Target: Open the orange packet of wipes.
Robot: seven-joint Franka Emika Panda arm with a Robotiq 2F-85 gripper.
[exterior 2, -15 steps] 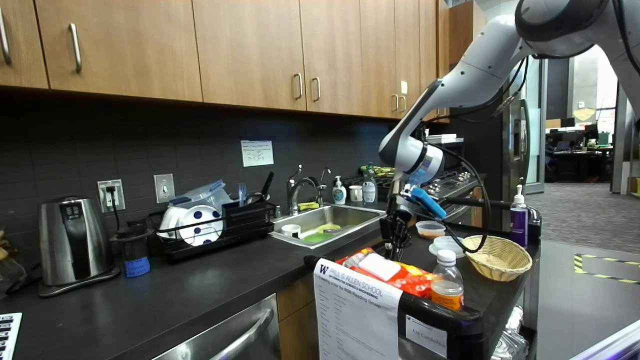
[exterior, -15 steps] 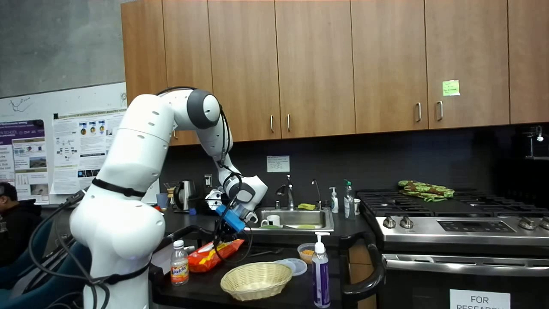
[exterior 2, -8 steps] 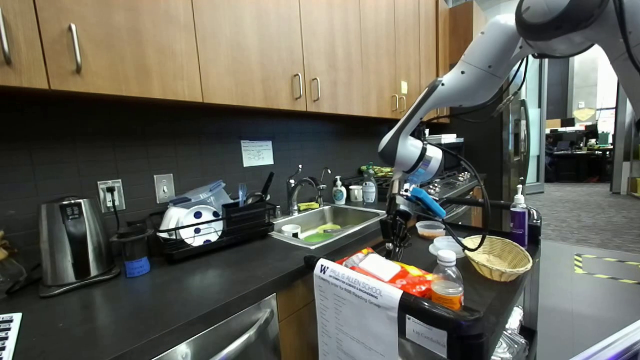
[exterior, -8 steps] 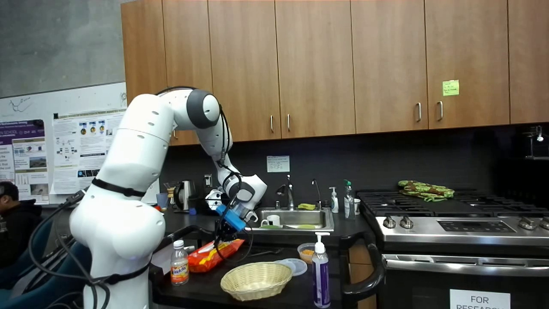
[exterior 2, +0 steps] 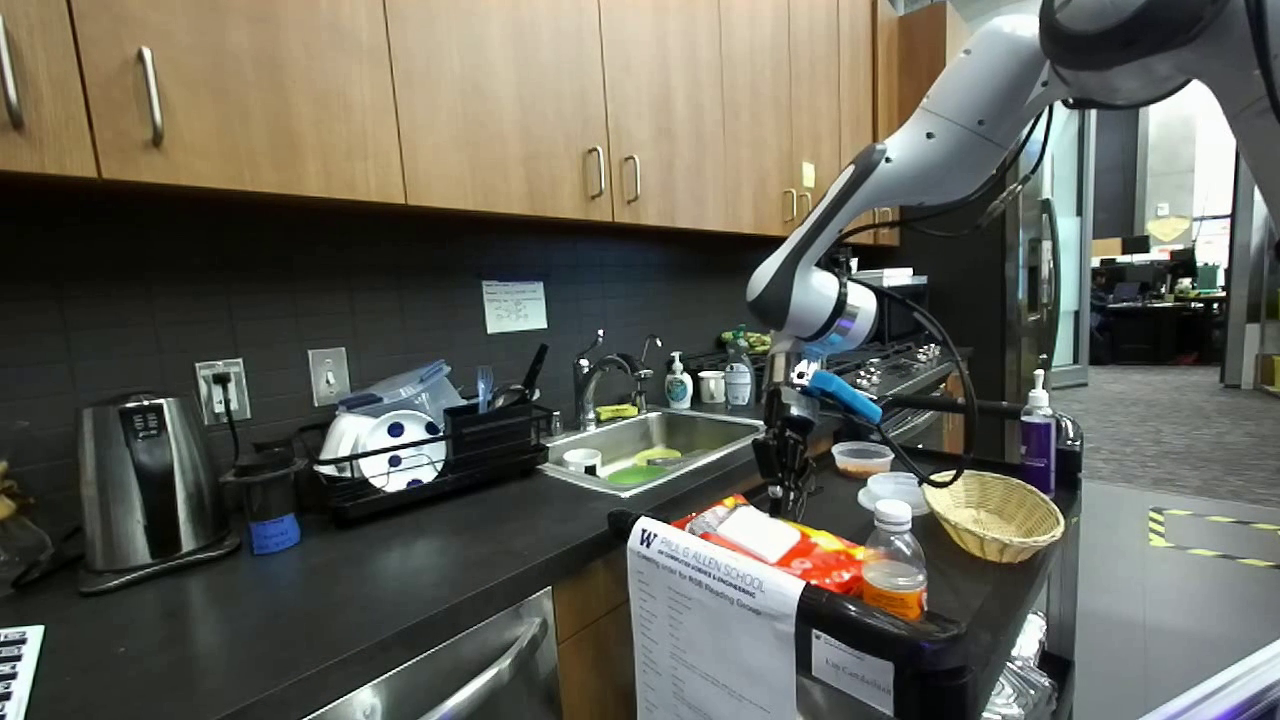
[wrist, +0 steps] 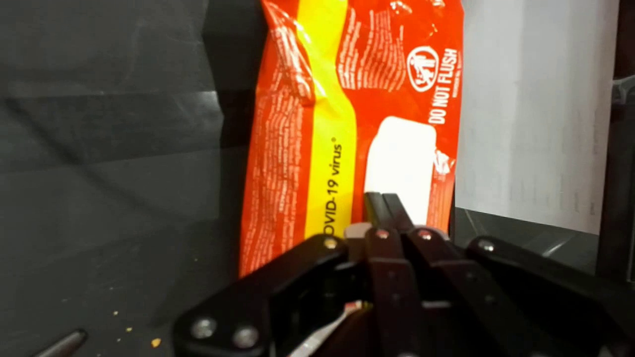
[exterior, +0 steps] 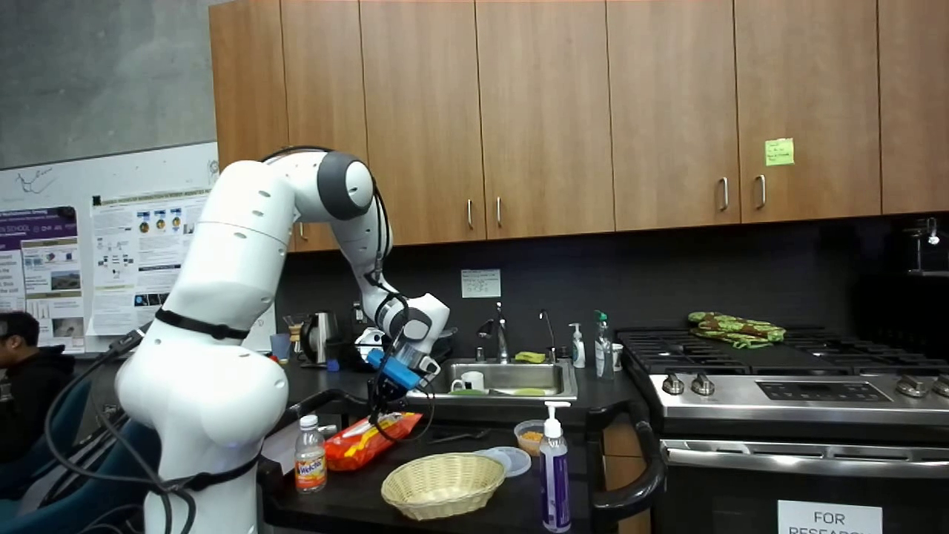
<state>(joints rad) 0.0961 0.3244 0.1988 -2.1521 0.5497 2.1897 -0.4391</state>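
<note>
The orange packet of wipes (exterior: 363,446) lies on the black cart top, beside the juice bottle. It also shows in an exterior view (exterior 2: 825,562), with its white lid (exterior 2: 760,533) facing up. In the wrist view the packet (wrist: 285,173) runs from top to bottom, with a yellow stripe and the white lid (wrist: 404,158). My gripper (wrist: 382,195) is shut, its fingertips together over the left edge of the lid. Nothing shows between the tips. Whether they touch the packet I cannot tell. The gripper (exterior 2: 790,500) points down at the packet's lid.
A juice bottle (exterior: 310,467) stands at the packet's end. A woven basket (exterior: 443,508), a purple pump bottle (exterior: 554,478) and a small tub (exterior: 529,439) with lids stand on the cart. A paper sheet (wrist: 531,124) lies along one packet side. A counter sink (exterior 2: 690,430) is behind.
The wrist has moved slightly left in both exterior views and a little up, and the gripper hangs more upright. The packet has not visibly moved.
</note>
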